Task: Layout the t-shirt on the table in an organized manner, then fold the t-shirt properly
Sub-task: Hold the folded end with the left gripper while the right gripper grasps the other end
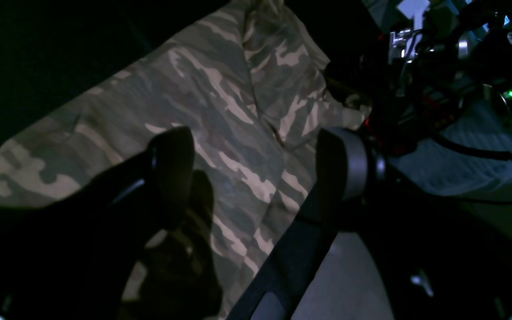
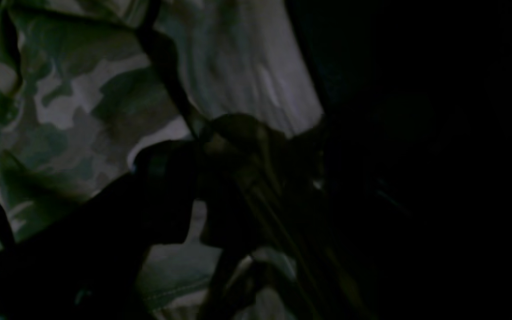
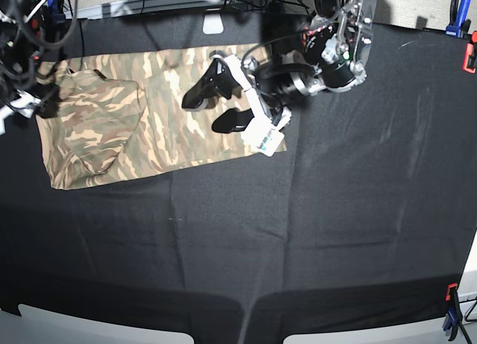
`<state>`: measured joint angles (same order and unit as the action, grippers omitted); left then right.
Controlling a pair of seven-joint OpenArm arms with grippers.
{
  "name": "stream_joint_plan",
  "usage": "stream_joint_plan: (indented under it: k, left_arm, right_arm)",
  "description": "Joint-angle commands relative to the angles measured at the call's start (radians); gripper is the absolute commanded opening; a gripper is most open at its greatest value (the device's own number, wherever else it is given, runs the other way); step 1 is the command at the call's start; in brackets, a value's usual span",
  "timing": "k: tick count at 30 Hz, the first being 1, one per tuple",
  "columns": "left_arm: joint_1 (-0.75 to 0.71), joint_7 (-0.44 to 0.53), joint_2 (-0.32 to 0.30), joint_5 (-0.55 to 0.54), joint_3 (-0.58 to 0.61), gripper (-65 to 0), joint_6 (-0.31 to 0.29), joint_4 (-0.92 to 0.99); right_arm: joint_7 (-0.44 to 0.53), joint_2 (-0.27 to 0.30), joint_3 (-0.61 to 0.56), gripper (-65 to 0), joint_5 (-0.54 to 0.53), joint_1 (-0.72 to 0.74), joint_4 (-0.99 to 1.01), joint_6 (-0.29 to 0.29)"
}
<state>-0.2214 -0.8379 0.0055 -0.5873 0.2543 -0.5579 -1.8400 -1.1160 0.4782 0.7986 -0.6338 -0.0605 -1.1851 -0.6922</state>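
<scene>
While the table is lying mostly bare under its black cloth, we are working at its far corner, where the t-shirt is resting as a long band, one part already doubled over onto itself. We are judging the folding to be under way, not finished. Our left gripper is hovering over the band's near end, fingers partly open and holding nothing. Our right gripper is sitting at the opposite end, close against bunched cloth, too dark to tell whether it is pinching any. Next, we are expecting to need a hold on one end, carrying it across.
</scene>
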Motion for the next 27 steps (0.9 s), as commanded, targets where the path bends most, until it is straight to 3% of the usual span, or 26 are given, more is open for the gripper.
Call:
stream_joint_plan:
  k: [1, 5, 15, 23, 27]
  left_arm:
    - [0.009, 0.023, 0.008, -0.023, 0.003, -24.6, -0.011, -0.019]
    - [0.009, 0.023, 0.008, -0.023, 0.003, -24.6, -0.011, -0.019]
    - [0.009, 0.023, 0.008, -0.023, 0.003, -24.6, -0.011, -0.019]
    - [0.008, 0.023, 0.008, -0.023, 0.003, -24.6, -0.011, -0.019]
    - [0.008, 0.023, 0.008, -0.023, 0.003, -24.6, -0.011, -0.019]
  right_arm:
    - [-0.007, 0.018, -0.007, -21.8, 0.004, 0.008, -0.009, -0.006]
    - [0.005, 0.032, -0.005, -21.8, 0.006, 0.007, -0.009, -0.006]
    - [-0.013, 0.131, -0.005, -21.8, 0.003, 0.007, -0.009, -0.006]
    - [-0.013, 0.132, -0.005, -21.8, 0.034, -0.018, 0.019, -0.006]
    - [-0.013, 0.128, -0.005, -21.8, -0.014, -0.055, 0.033, -0.006]
